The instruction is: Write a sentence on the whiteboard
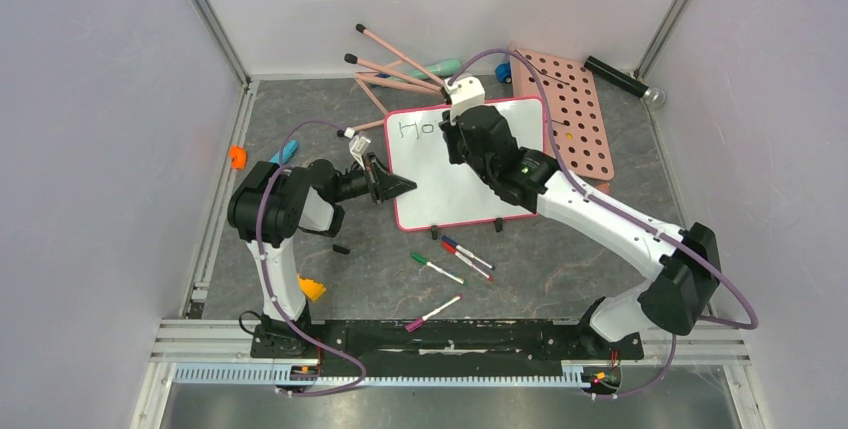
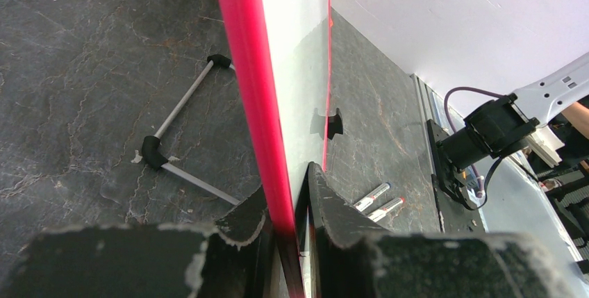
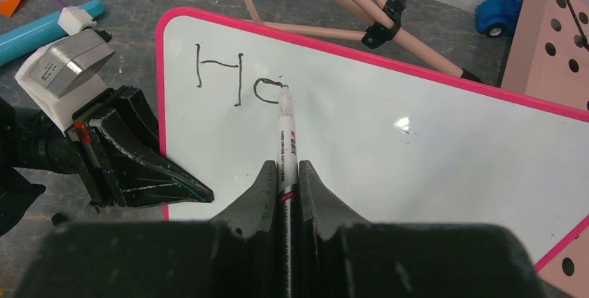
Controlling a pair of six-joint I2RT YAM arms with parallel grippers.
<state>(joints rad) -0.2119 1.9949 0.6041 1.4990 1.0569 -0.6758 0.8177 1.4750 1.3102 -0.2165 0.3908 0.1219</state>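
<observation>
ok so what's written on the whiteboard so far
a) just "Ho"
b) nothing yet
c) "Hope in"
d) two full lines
a: in the right wrist view the whiteboard carries only the lettering "Ho", with the tip of the marker touching the end of the "o" and the rest of the surface blank.

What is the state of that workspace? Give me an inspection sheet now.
Surface: dark stone-patterned table.
Job's things: whiteboard on the table; sentence reads only "Ho".
Clutter: loose markers, pink rods, pink pegboard, black cylinder, orange pieces.
Claws: left claw clamped on the whiteboard's left rim; right claw shut on a marker, tip at the "o".
Cables: purple cable along each arm.
Surroundings: plain enclosure walls.
</observation>
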